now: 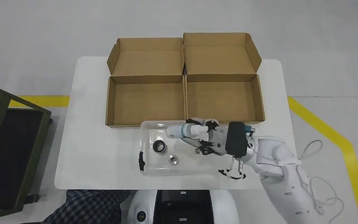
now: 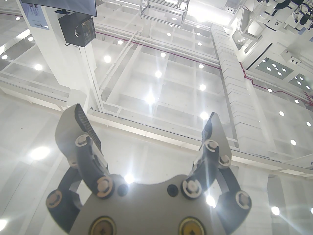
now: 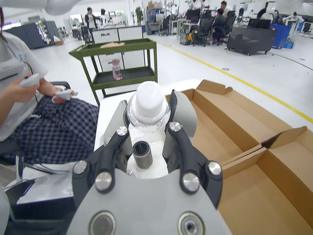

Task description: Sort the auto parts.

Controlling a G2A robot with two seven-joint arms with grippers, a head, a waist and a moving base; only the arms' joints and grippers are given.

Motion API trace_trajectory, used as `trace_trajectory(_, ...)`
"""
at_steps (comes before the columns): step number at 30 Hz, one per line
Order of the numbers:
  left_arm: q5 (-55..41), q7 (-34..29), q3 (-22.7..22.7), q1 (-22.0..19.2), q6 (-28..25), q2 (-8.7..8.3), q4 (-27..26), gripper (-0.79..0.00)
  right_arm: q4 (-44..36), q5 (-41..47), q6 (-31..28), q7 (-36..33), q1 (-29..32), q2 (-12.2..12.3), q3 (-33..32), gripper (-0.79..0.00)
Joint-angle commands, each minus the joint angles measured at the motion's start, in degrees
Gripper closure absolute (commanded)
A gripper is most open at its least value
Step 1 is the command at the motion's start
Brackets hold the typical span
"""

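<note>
Sorting is barely started: your right end effector (image 3: 149, 106) clamps the clear white-capped bottle (image 1: 182, 131); both brown cardboard boxes (image 1: 146, 103) lie empty.

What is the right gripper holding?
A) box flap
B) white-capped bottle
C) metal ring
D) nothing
B: the right gripper is clamped on the bottle, above the tray.
</note>
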State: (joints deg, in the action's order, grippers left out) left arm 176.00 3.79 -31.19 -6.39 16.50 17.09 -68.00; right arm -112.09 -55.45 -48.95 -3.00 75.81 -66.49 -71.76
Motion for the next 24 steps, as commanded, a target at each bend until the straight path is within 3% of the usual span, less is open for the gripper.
trace_trajectory(1, 0.00, 0.00, 0.00, 0.00, 0.00, 0.00, 0.00, -0.785, 0.11, 2.56, 0.28, 2.15, 0.02, -0.04, -0.58, 0.000)
trace_trajectory(11, 0.00, 0.00, 0.00, 0.00, 0.00, 0.00, 0.00, -0.785, 0.93, 10.40, 1.55, 8.69, 0.00, -0.02, -4.73, 0.000)
trace_trajectory(24, 0.00, 0.00, 0.00, 0.00, 0.00, 0.00, 0.00, -0.785, 1.41, 12.19, 3.40, 13.85, 1.09, -0.30, -6.90, 0.000)
